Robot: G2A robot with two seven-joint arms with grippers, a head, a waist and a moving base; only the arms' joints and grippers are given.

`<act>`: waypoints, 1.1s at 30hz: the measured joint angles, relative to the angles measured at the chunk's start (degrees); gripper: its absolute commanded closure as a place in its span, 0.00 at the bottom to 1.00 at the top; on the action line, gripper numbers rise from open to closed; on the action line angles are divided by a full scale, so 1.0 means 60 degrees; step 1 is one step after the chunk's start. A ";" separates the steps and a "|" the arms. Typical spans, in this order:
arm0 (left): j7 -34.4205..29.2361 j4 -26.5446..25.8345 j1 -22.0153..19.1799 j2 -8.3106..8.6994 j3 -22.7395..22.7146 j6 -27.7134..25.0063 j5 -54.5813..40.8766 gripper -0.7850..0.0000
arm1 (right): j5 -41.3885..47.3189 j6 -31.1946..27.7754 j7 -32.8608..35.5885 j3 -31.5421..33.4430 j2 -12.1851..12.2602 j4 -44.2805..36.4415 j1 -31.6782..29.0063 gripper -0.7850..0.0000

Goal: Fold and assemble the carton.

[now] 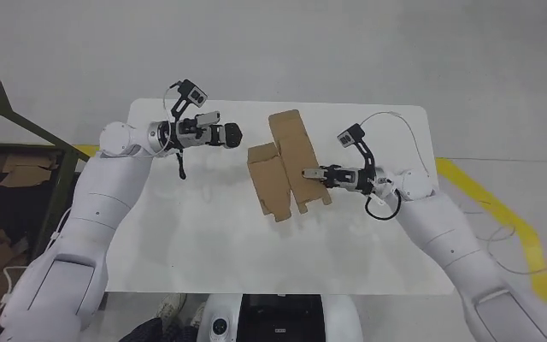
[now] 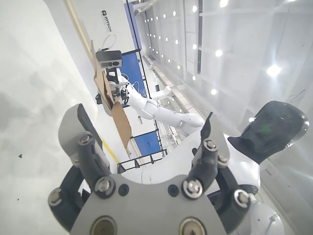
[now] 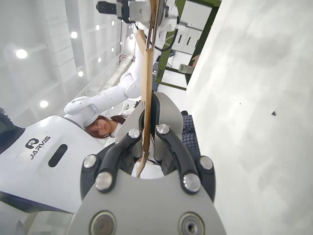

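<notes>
We look straight down at the table (image 1: pixel 188 248) from high above both arms. Our wrist cameras sit close behind the left gripper (image 2: pixel 145 113) and the right gripper (image 3: pixel 148 108), each looking out ahead of it. Both see the carton (image 2: pixel 121 121) (image 3: pixel 146 74) and the other arm past it.

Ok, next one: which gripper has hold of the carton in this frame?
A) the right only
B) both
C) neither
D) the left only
A: the right gripper is shut on an edge of the flat carton, while the left gripper is open and apart from it.
</notes>
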 measured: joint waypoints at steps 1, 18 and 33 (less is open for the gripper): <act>0.0077 -0.0017 0.0117 0.0000 -0.0026 -0.0076 0.0043 0.00 | 0.0011 -0.0176 -0.0186 0.0067 -0.0007 0.0027 -0.0086 1.00; 0.1479 -0.0600 0.0919 -0.0281 0.0543 -0.1053 0.1212 0.00 | -0.2838 0.0488 -0.5333 0.1452 0.0272 -0.2308 -0.2390 1.00; 0.3004 -0.1206 0.0777 -0.0612 0.1405 -0.1196 0.3152 0.54 | -0.3727 0.1354 -0.6588 0.1880 0.0272 -0.3715 -0.3609 1.00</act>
